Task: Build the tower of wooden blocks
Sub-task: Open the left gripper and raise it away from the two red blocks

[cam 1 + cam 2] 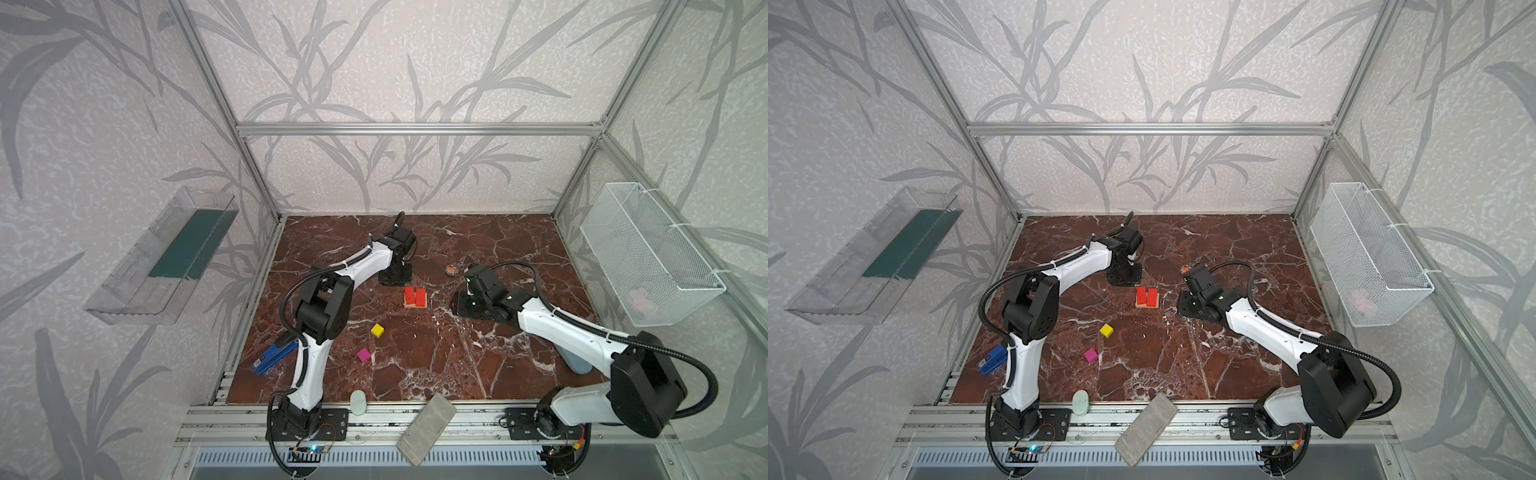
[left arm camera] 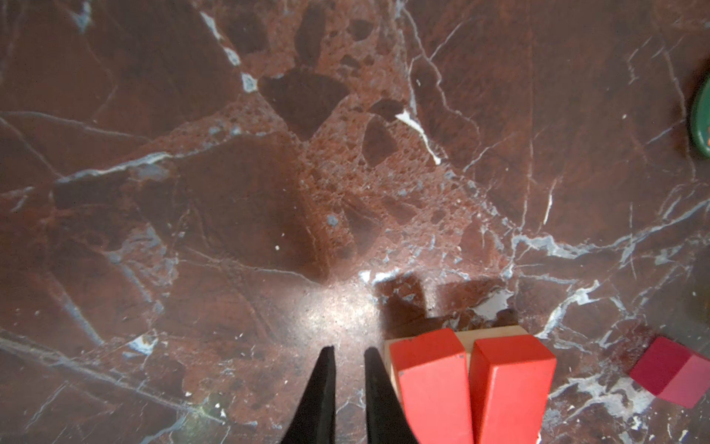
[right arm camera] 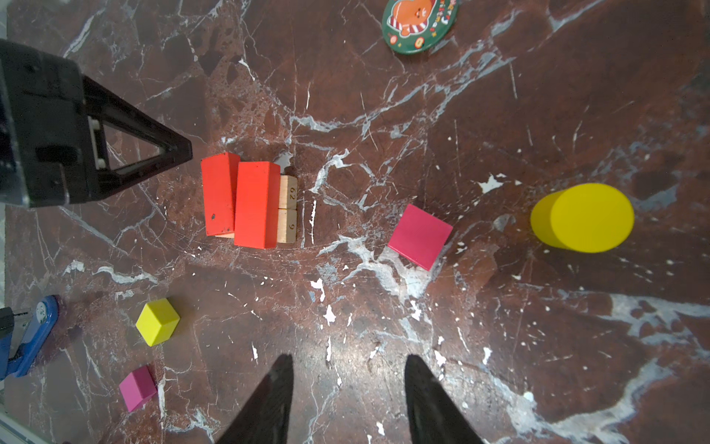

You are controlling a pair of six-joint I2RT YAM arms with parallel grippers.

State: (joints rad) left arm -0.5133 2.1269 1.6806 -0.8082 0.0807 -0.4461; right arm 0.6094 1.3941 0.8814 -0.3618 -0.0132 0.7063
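Two red flat blocks (image 3: 219,194) (image 3: 256,205) lie side by side on two tan bars (image 3: 288,192) at mid-table, the stack (image 1: 415,297) showing in both top views. My left gripper (image 2: 347,351) hangs just beside it, its jaws a narrow gap apart with nothing between them. My right gripper (image 3: 347,361) is open and empty above bare marble. A magenta cube (image 3: 420,236) and a yellow cylinder (image 3: 584,223) stand near it, both hidden in the top views. A yellow cube (image 1: 377,330) and another magenta cube (image 1: 364,354) sit nearer the front.
A blue stapler (image 1: 274,357) lies by the left arm's base. A grey stone brick (image 1: 427,428) rests on the front rail beside a mint oval object (image 1: 357,402). A round green badge (image 3: 419,25) lies behind the right gripper. A white mesh basket (image 1: 648,253) hangs on the right wall.
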